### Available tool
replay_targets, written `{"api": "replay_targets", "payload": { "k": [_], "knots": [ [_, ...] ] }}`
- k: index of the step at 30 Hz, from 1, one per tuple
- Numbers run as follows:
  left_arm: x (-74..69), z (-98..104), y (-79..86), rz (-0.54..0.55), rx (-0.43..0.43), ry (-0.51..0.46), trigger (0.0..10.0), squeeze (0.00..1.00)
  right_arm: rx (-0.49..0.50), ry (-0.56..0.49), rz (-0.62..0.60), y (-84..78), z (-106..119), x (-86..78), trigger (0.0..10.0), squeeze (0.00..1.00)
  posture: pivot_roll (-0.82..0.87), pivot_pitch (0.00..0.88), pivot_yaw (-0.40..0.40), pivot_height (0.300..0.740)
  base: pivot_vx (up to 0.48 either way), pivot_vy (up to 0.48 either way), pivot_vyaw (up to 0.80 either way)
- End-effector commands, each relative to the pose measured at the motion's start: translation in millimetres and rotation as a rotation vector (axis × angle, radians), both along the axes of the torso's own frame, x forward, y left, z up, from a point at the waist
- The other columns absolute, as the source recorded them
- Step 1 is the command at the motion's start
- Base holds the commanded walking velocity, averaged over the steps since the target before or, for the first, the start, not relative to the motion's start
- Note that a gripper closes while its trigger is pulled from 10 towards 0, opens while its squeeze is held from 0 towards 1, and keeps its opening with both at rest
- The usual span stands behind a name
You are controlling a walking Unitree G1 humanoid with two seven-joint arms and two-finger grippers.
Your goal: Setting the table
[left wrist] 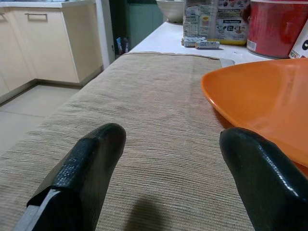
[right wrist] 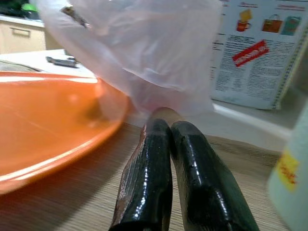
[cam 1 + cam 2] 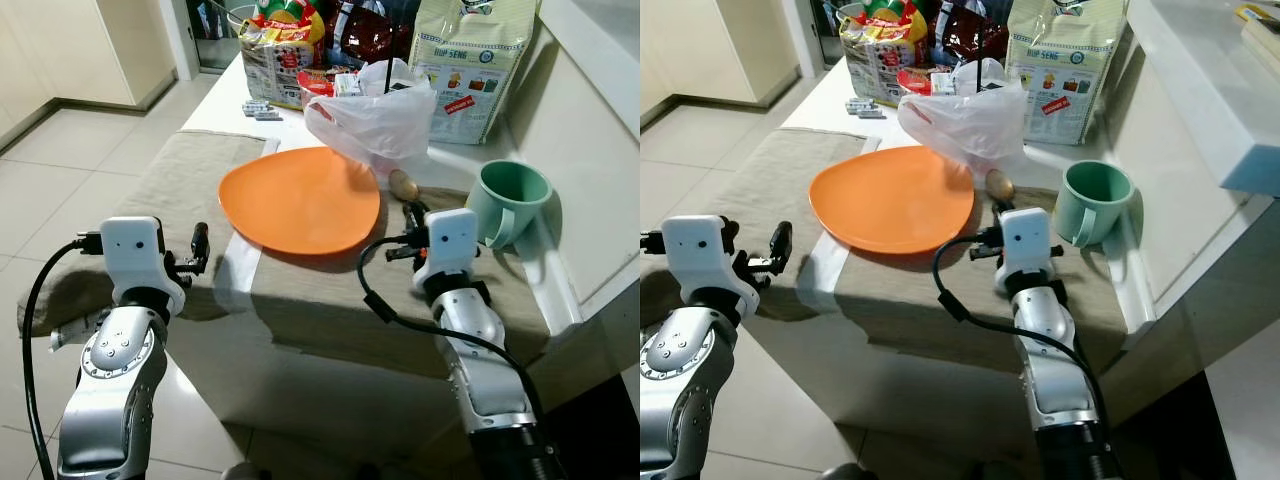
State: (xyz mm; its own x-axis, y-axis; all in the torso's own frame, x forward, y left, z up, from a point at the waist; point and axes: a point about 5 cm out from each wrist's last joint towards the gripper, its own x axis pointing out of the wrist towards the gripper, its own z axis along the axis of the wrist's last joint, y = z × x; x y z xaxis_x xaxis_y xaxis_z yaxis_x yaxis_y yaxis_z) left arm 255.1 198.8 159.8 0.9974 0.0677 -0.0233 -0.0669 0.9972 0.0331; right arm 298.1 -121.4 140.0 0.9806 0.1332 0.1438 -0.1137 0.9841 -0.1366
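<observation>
The large pale bag (image 3: 470,65) standing at the table's far edge, at about one o'clock from the orange plate (image 3: 300,198), reads "HUP SENG" on its front (its smaller print is too fine to read).

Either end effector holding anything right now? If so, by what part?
Spoon held, by its handle. Left end effector open above the cloth; right end effector shut on the spoon's handle, its brown bowl past the tips.
</observation>
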Motion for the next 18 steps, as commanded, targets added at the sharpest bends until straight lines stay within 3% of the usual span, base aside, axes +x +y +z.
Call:
{"api": "replay_targets", "payload": {
  "k": [1,16,18],
  "knots": [
    [-0.4,0.9,-2.3,-0.014,-0.001,-0.002,10.0,0.0,-0.013,0.028,-0.026,-5.1,-4.6,-1.2,10.0,0.0,-0.02,0.08,0.021,0.74,0.0,0.0,0.0],
    [2.8,4.7,-5.2,-0.014,-0.002,-0.016,10.0,0.0,-0.09,-0.028,0.004,-0.5,7.7,6.5,10.0,0.0,-0.02,0.07,0.005,0.74,0.0,0.0,0.0],
    [2.4,4.8,-4.7,-0.013,0.0,-0.017,10.0,0.0,-0.102,-0.094,0.002,2.5,23.1,11.7,10.0,0.0,-0.02,0.074,0.016,0.74,0.0,0.0,0.0]
  ]
}}
